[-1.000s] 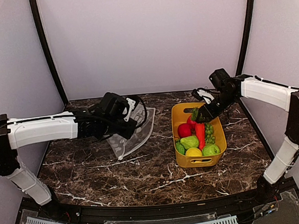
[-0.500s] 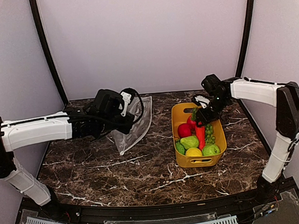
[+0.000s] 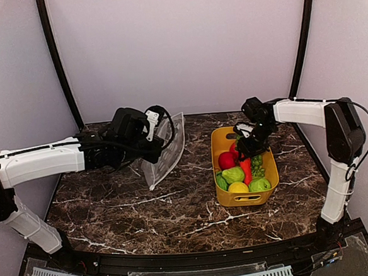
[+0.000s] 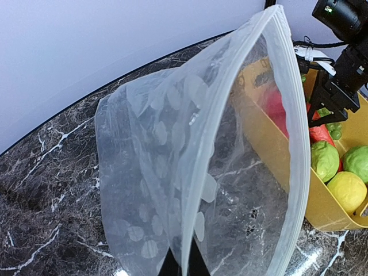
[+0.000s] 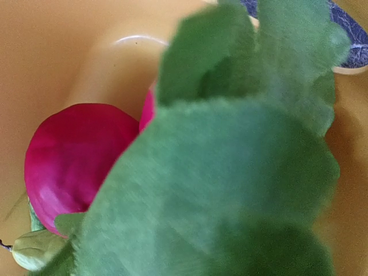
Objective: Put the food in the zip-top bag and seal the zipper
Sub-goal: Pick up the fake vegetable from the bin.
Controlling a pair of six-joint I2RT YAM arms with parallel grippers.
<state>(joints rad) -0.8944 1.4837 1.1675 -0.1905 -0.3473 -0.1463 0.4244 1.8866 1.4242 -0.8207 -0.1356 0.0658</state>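
Note:
The zip-top bag [image 3: 167,150] [image 4: 172,172], clear with white dots, stands upright with its mouth gaping toward the bin. Its zipper [image 4: 295,144] runs along the mouth edge. My left gripper [image 3: 151,150] [image 4: 183,269] is shut on the bag's near edge. The food lies in a yellow bin [image 3: 246,200]: a red fruit [image 3: 226,160] [image 5: 75,155], an orange-red piece [image 3: 246,165], green round ones [image 3: 233,174], a lemon [image 3: 238,187] and grapes [image 3: 258,165]. My right gripper [image 3: 244,149] [image 4: 329,109] is low over the food at the bin's far end. A green leaf [image 5: 230,184] fills the right wrist view and hides its fingers.
The yellow bin [image 4: 325,213] sits right of centre on the dark marble table [image 3: 145,210], a short gap from the bag's mouth. Grey walls and black frame posts [image 3: 59,64] close the back and sides.
My left arm has raised the bag and turned it more upright, its mouth toward the bin. My right gripper has moved down into the bin onto the food.

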